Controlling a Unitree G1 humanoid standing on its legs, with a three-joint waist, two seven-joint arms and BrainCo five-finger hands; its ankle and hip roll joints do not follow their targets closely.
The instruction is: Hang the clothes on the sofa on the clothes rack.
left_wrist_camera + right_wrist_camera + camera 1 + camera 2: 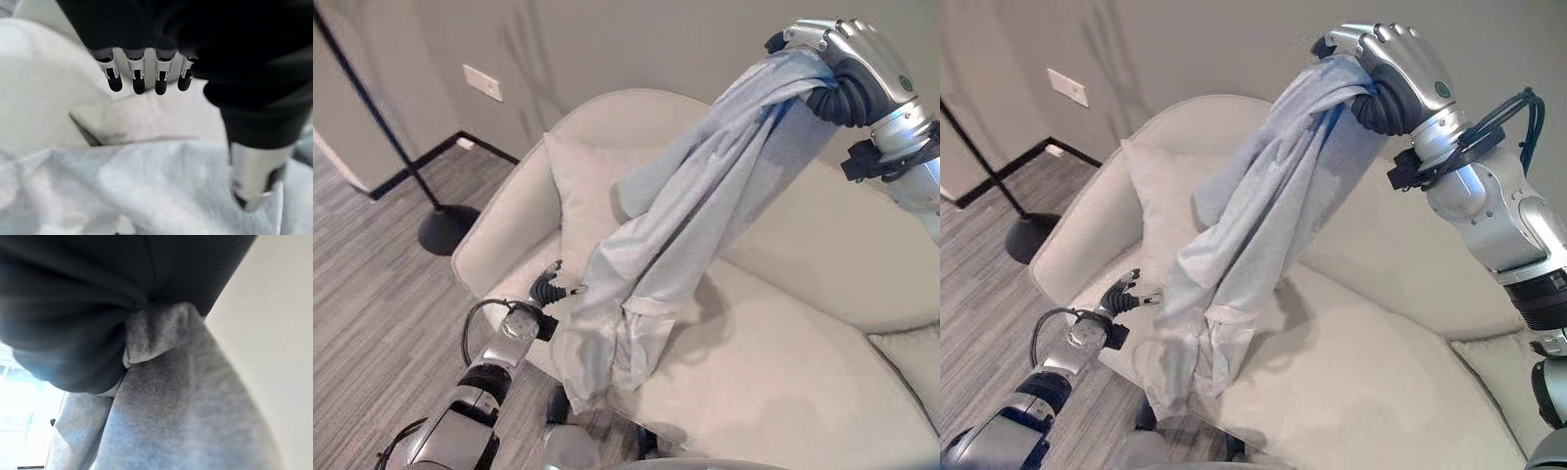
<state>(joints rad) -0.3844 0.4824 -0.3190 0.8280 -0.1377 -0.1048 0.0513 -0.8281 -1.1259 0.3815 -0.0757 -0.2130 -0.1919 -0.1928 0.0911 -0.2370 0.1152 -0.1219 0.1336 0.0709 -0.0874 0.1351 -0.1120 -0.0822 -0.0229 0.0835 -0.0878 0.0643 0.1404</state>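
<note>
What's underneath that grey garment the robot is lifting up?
Under the hanging light grey garment, gripped by the right hand, lies the cream sofa seat and a cushion. Its lower end covers part of the seat edge, beside the left hand.

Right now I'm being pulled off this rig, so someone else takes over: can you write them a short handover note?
Right robot hand: raised high, shut on the light grey garment.
Left robot hand: low by the sofa's front edge, fingers straight, beside the garment's hanging lower end; not gripping.
Garment: lifted, draped down from the right hand, lower end hanging in front of the cream sofa seat.
Rack: a black stand's pole and base on the floor left of the sofa.
Done: pickup. Left: carry to the rack and hang.
</note>
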